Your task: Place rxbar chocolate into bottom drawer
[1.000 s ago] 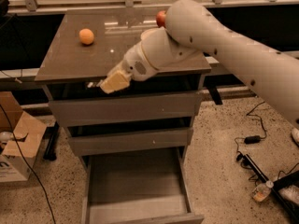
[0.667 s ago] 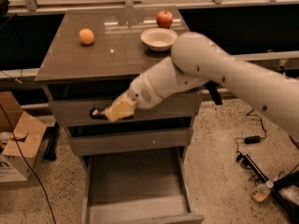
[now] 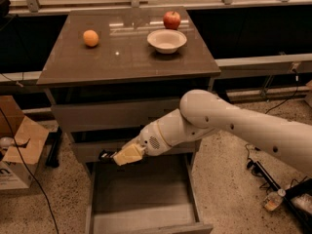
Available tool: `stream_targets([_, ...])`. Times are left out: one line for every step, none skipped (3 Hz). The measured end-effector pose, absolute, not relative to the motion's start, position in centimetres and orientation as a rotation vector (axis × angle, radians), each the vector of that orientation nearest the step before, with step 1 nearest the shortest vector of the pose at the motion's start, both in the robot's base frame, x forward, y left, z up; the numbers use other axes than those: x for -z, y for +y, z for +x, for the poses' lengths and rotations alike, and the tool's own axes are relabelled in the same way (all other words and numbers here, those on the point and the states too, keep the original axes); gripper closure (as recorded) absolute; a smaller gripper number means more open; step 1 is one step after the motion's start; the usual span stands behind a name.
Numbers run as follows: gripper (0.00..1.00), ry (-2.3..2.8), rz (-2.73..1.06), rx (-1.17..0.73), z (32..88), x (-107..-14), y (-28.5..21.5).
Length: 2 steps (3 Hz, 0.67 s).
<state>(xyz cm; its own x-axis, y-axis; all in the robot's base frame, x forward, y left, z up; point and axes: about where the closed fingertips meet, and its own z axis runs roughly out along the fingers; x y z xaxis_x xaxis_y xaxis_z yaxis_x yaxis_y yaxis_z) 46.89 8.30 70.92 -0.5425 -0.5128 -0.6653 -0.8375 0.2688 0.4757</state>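
Note:
My gripper point(image 3: 117, 157) is at the end of the white arm, in front of the middle drawer and just above the back left of the open bottom drawer point(image 3: 146, 216). It is shut on the rxbar chocolate point(image 3: 105, 155), a small dark bar whose end sticks out to the left of the pale fingers point(image 3: 127, 154). The bottom drawer is pulled out, showing a flat grey floor.
On the cabinet top point(image 3: 126, 57) sit an orange point(image 3: 90, 38), a white bowl point(image 3: 167, 40) and a red apple point(image 3: 171, 20). A cardboard box point(image 3: 19, 150) stands on the floor at left. Cables and clutter point(image 3: 278, 194) lie on the floor at right.
The arm has come down from the cabinet top's front edge, past the upper drawers, to just above the open bottom drawer, still carrying the bar.

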Motion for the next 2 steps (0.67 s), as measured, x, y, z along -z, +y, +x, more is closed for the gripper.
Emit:
stream_targets([1.00,2.164,-1.230,-1.173,46.9,-71.1,8.3])
stream_targets([1.00,2.212,-1.104,-1.202,47.0,-68.0,8.0])
